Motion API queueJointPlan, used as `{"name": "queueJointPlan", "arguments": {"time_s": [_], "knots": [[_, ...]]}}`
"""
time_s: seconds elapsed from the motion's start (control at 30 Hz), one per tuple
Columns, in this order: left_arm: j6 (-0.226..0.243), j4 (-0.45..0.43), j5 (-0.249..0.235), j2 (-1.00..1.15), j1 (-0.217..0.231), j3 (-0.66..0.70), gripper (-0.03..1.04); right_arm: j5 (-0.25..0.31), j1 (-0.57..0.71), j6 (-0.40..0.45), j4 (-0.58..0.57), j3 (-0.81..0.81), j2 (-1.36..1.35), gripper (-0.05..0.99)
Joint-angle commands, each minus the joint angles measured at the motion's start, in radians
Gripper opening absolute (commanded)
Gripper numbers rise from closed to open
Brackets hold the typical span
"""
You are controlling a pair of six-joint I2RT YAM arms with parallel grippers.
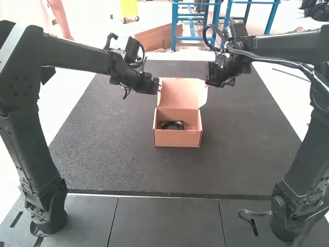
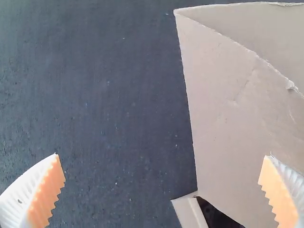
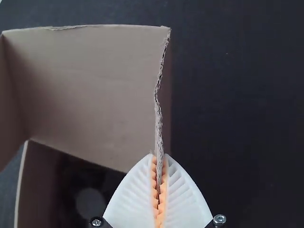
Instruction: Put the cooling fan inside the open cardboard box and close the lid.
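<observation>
"Dark mat (image 1: 103, 154) under everything. Where's your cooling fan (image 1: 171, 124)?"

"Inside the open cardboard box (image 1: 177, 136), lid (image 1: 180, 93) upright."

"And your grippers?"

"Your right gripper (image 3: 159, 164) is clamped on the lid's side edge. Your left gripper (image 1: 154, 85) is spread wide, holding nothing, at the lid's other side."

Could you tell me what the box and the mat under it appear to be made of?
The box looks like plain brown corrugated cardboard, matte; the flap edge shows a rough, layered cut. The mat appears to be dark, finely speckled rubber or foam, matte; I cannot tell which.
</observation>
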Motion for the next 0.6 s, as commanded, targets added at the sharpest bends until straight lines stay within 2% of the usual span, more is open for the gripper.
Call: {"name": "queueJointPlan", "arguments": {"time_s": [0.0, 0.17, 0.57], "knots": [[-0.005, -0.009, 0.007, -0.041, -0.003, 0.029, 0.97, -0.012, 0.026, -0.01, -0.015, -0.03, -0.032, -0.01], [-0.005, -0.024, 0.007, -0.059, -0.001, 0.018, 0.97, -0.032, 0.045, -0.008, -0.015, -0.051, -0.053, -0.01], [-0.015, -0.041, 0.009, -0.108, -0.006, -0.039, 0.97, -0.032, 0.055, -0.005, -0.023, -0.119, -0.093, -0.01]]}}
